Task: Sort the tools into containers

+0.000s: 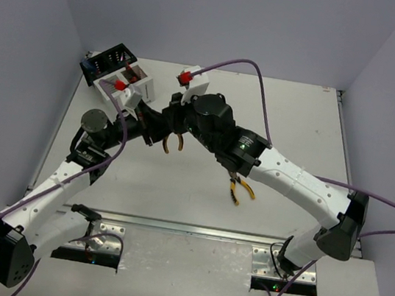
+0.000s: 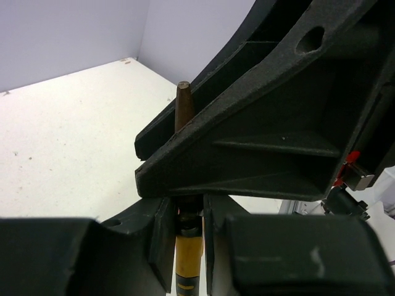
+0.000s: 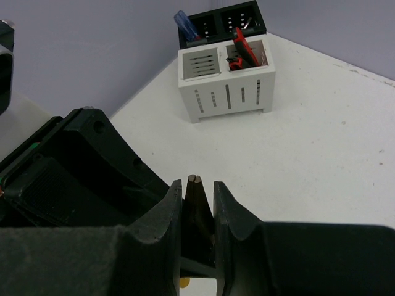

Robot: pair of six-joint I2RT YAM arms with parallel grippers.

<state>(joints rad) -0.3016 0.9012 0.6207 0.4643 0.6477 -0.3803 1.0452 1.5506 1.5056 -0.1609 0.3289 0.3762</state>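
Note:
One pair of yellow-handled pliers (image 1: 174,143) hangs above the table between both grippers. My left gripper (image 2: 187,216) is shut on it near the pivot, yellow handle (image 2: 188,259) below, nose (image 2: 183,105) poking up. My right gripper (image 3: 197,191) closes around the same pliers' nose (image 3: 195,200), its black fingers (image 2: 259,142) crossing the left wrist view. A second pair of pliers (image 1: 239,190) lies on the table under the right arm. The containers stand at the back left: a white bin (image 3: 225,92) holding a red-black utility knife (image 3: 242,52), and a black bin (image 3: 244,15) with a blue screwdriver handle (image 3: 184,24).
Grey walls close the table at the back and both sides. A purple cable (image 1: 264,98) arcs over the right arm. The bins (image 1: 114,61) sit in the far left corner. The metal rail (image 1: 193,229) marks the near edge by the arm bases.

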